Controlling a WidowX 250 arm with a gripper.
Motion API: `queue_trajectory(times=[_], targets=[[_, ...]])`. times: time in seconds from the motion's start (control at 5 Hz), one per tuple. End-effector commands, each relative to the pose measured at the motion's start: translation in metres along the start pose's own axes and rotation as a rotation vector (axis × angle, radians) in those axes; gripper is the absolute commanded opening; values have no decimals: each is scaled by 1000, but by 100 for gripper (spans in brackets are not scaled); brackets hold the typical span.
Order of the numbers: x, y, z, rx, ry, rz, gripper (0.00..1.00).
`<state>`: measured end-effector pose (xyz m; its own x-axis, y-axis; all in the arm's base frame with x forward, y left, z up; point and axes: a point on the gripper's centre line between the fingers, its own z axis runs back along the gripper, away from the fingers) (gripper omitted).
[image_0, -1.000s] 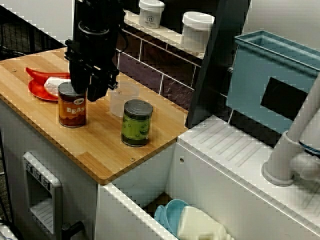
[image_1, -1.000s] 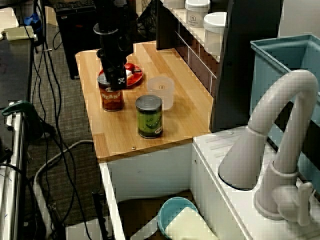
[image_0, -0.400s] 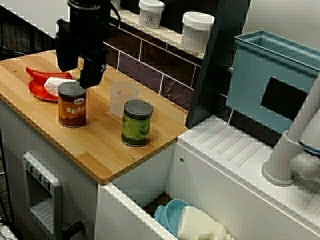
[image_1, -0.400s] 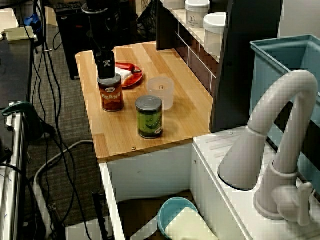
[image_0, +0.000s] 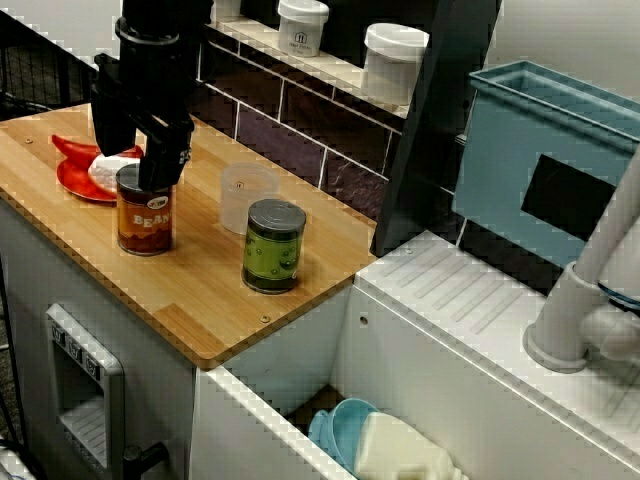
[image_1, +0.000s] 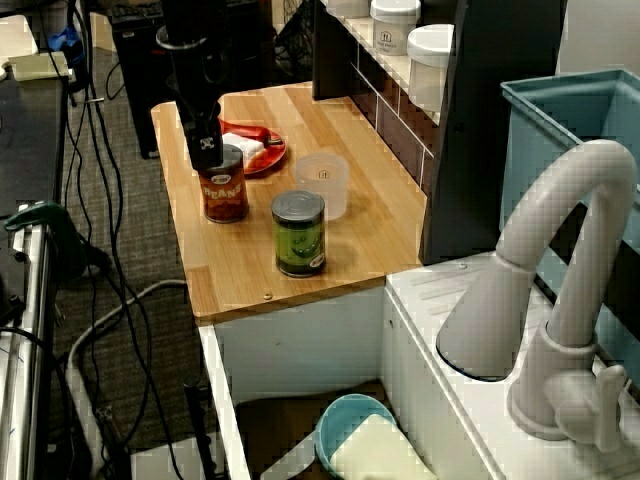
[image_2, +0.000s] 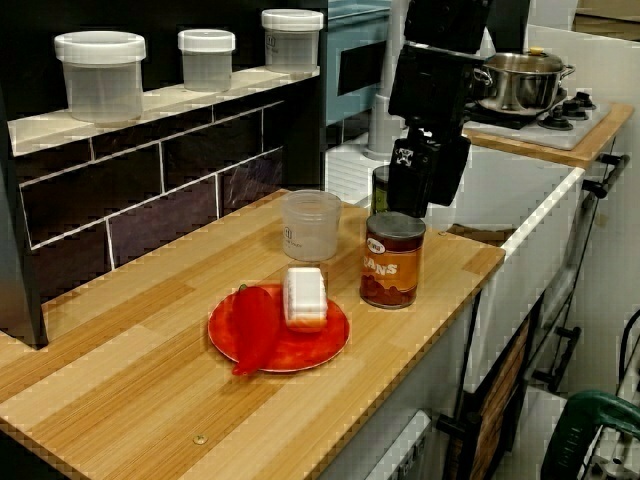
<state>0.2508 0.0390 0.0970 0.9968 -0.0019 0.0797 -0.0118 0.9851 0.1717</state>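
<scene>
A red-brown beans can (image_0: 144, 210) (image_1: 222, 185) (image_2: 392, 260) stands near the wooden counter's front edge. My black gripper (image_0: 128, 165) (image_1: 207, 155) (image_2: 425, 205) hangs just above its top, fingers pointing down. Its jaws look open and hold nothing. A green can (image_0: 273, 246) (image_1: 299, 233) stands to the sink side of it. A clear plastic cup (image_0: 245, 195) (image_2: 311, 224) stands by the tiled wall. On the other side of the beans can lies a red plate (image_0: 75, 180) (image_2: 300, 345) with a red pepper (image_2: 255, 325) and a white block (image_2: 305, 295).
White-lidded jars (image_0: 302, 25) (image_0: 393, 60) line the shelf over the tiles. A blue bin (image_0: 540, 150) and a white faucet (image_1: 560, 260) stand past the dark upright. A blue bowl (image_0: 340, 430) lies in the sink. A steel pot (image_2: 515, 85) sits on the stove.
The gripper has shifted only a little, and still hangs over the beans can by the plate. The cans, cup and plate have stayed put.
</scene>
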Motion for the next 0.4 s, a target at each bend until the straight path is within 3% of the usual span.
queue_trajectory(times=[0.0,0.2], targets=[[12,4,7,80,-93,43,100],[18,6,5,87,-99,63,100]])
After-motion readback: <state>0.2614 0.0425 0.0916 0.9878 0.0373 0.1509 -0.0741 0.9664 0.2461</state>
